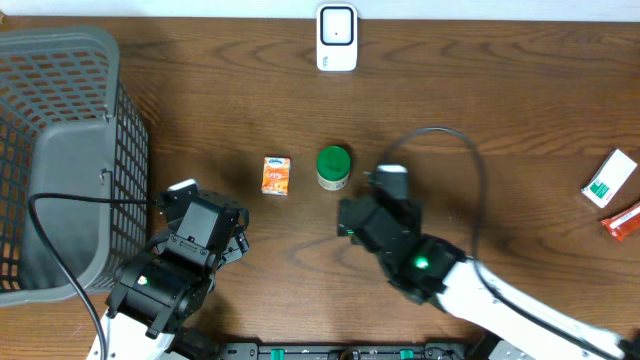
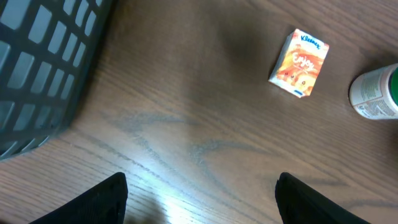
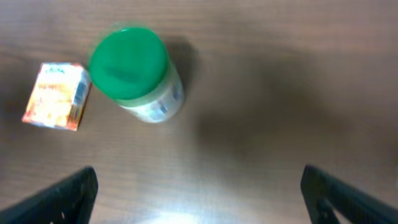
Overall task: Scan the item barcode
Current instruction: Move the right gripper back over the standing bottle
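Jar (image 1: 333,167) upright on counter (image 1: 500,90), centre: green lid, pale body, printed label. Just to its left, small gap between, orange Kleenex pack (image 1: 277,175) lying flat. White scanner (image 1: 337,38) at far edge, well apart from both. Right gripper (image 3: 199,193) hovers on near side of jar, jaws spread wide, empty, touching nothing. Left gripper (image 2: 202,200) over bare wood, near-left of pack, jaws parted wide, nothing grasped. Grey basket (image 1: 60,150) at left.

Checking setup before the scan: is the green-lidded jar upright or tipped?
Upright: the jar shows its round green lid facing up in the overhead and right wrist views, with its body beneath.
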